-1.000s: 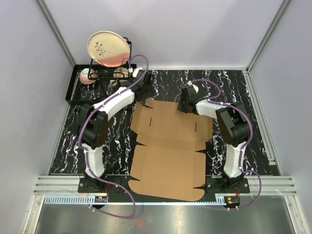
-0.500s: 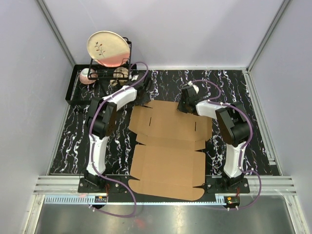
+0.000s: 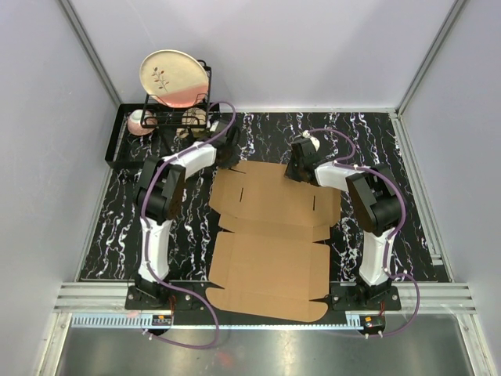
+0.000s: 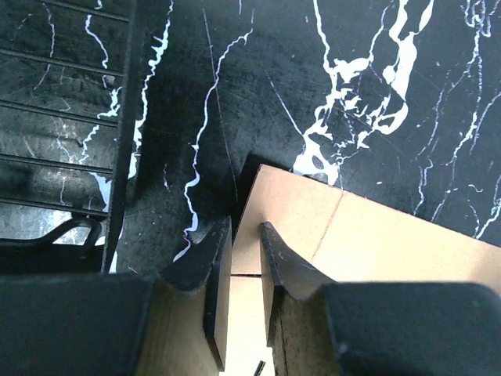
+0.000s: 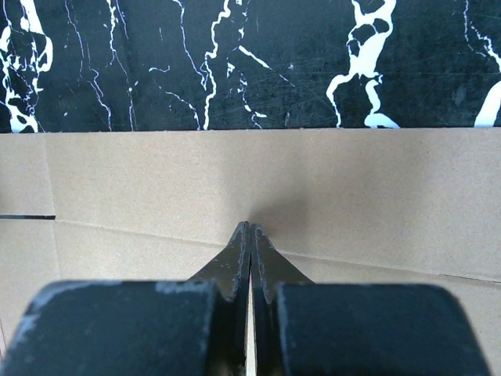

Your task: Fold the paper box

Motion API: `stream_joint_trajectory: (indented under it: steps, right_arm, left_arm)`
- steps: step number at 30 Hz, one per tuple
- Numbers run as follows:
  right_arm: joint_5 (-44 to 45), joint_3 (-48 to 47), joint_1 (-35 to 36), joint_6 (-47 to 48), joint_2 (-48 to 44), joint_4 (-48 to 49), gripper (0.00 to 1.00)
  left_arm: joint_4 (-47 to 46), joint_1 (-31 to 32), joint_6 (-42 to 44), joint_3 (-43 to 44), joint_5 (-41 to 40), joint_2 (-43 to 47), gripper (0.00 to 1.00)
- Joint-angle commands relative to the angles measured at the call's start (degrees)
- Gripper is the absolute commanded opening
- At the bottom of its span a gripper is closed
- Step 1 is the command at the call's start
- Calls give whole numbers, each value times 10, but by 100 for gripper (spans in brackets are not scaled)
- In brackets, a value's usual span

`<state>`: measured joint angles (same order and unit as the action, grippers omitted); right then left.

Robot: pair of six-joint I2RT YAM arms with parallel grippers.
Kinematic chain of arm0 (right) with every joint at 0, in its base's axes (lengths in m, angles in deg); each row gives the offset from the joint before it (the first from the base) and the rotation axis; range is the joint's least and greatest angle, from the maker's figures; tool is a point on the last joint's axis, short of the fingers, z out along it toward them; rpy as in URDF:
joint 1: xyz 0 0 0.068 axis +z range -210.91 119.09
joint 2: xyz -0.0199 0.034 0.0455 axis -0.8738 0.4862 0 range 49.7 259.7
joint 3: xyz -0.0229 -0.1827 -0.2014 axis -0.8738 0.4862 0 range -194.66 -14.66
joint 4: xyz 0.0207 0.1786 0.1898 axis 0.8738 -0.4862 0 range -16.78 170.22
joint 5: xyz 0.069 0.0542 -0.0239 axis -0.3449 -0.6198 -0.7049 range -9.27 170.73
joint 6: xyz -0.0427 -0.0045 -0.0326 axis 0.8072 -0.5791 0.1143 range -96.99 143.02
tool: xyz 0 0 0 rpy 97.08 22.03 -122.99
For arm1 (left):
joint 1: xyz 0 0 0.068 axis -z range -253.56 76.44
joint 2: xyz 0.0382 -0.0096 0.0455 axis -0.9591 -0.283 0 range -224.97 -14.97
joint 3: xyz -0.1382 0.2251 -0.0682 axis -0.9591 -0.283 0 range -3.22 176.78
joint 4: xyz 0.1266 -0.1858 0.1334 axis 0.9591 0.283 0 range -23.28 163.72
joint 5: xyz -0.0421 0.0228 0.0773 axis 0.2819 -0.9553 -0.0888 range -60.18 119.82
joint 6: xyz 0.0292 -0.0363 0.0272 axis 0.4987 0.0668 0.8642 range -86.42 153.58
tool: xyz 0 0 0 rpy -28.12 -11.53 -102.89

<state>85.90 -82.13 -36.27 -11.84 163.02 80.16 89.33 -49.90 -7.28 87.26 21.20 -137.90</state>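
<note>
**Box sheet flat, both grippers at its far edge**

- Paper box (image 3: 270,251): plain brown die-cut cardboard sheet, unfolded. It lies flat on the black white-veined marble-pattern table (image 3: 376,141) between the two arms. Its near rounded flap reaches the near table edge between the arm bases. Slits and creases show in the far panel.
- Left gripper (image 4: 244,235): at the sheet's far-left corner flap. The fingers are a narrow gap apart, with cardboard visible through the gap. The tips sit just over the flap's edge. I cannot tell whether they touch it or pinch anything.
- Right gripper (image 5: 250,227): fingers pressed together with no gap and nothing between them. The tips point down at the far panel, just inside its far edge and right of centre. A small shadow sits at the tips, so they look in contact or very close.
- Off the sheet, at the far-left of the table: a black wire dish rack (image 3: 125,145) holding a cream round plate (image 3: 174,78) upright. The left wrist view shows the rack's rails beside the left finger.
</note>
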Motion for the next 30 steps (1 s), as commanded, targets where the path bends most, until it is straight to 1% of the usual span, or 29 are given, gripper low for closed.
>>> stream_joint_trajectory:
  steps: [1, 12, 13, 20, 25, 30]
  right_arm:
    - [11, 24, 3, -6, 7, -12, 0]
    - [14, 24, 1, -5, 3, -10, 0]
    - [13, 24, 2, -4, 3, -10, 0]
    - [12, 24, 2, -8, -1, -10, 0]
    - [12, 25, 2, -8, -3, -11, 0]
    - [13, 29, 2, -9, -4, -11, 0]
  left_arm:
    - [-88, 12, -16, -27, 66, 45, 20]
    - [-210, 18, -35, -108, 83, 124, 20]
    - [-219, 18, -37, -120, 99, 131, 20]
    - [-266, 24, -46, -143, 122, 149, 21]
    - [-259, 34, -44, -113, 139, 133, 22]
    - [-213, 48, -32, -75, 128, 94, 23]
